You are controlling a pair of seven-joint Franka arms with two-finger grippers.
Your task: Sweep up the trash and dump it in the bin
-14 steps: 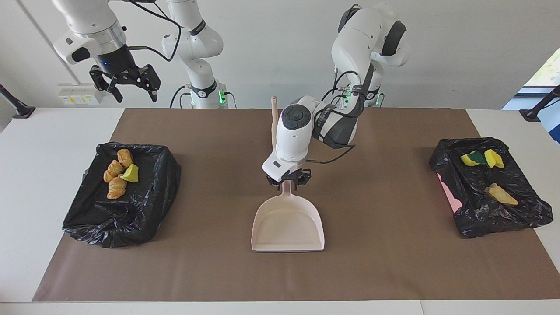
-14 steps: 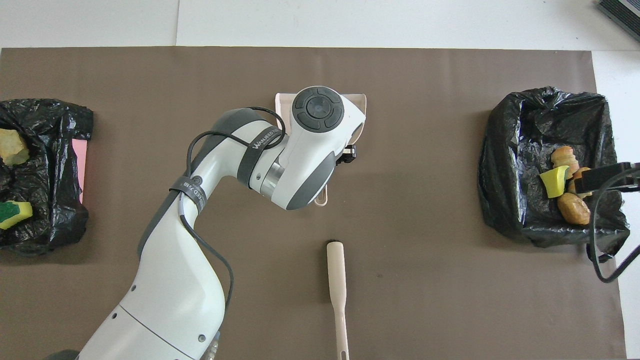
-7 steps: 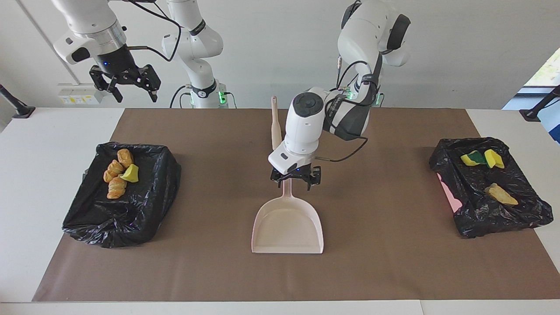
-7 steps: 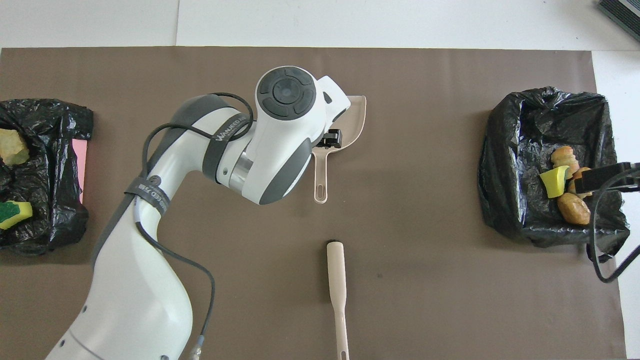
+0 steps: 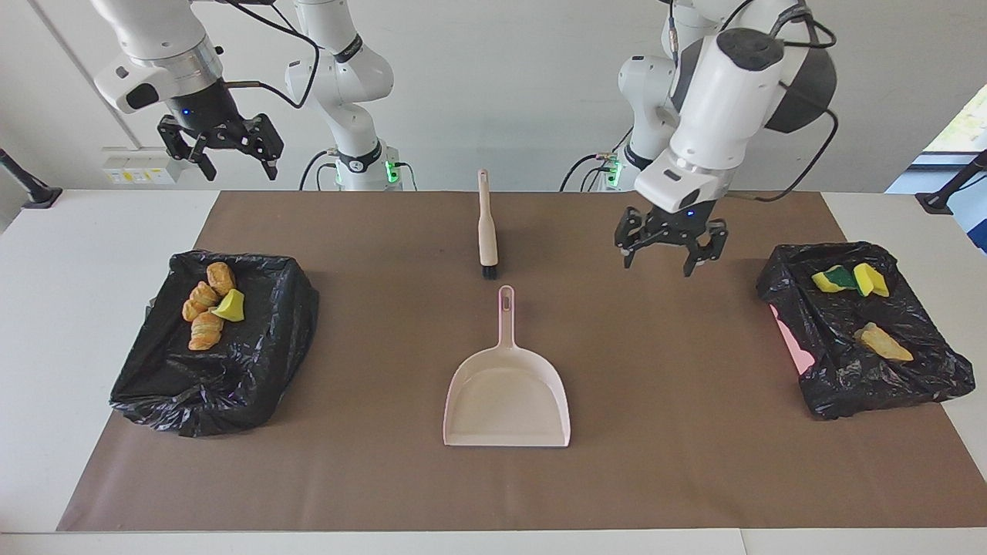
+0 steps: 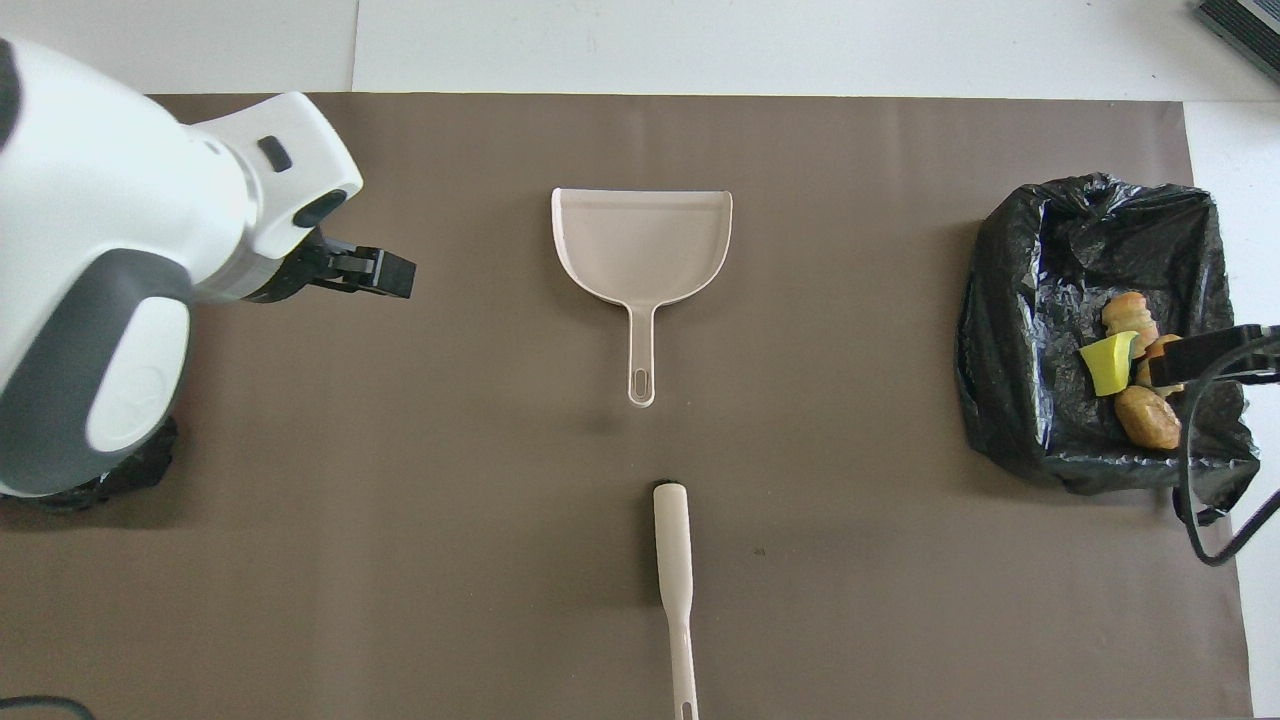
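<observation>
Trash, in the facing view, sits as light, soft croissants [image 5: 204, 306] and sponge bits [image 5: 848, 279] in two black-lined bins, best pinched mid-body, left gripper [image 5: 669, 248] and right gripper [image 5: 221, 150] wide open and empty; overhead, the dustpan [image 6: 641, 248] lies bare.

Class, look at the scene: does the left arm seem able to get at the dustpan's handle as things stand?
Probably yes. The left pincer hangs open over bare mat, and the dustpan lies alone mid-table with its handle pointing toward the robots. The brush lies apart from it, so nothing blocks the way.
</observation>
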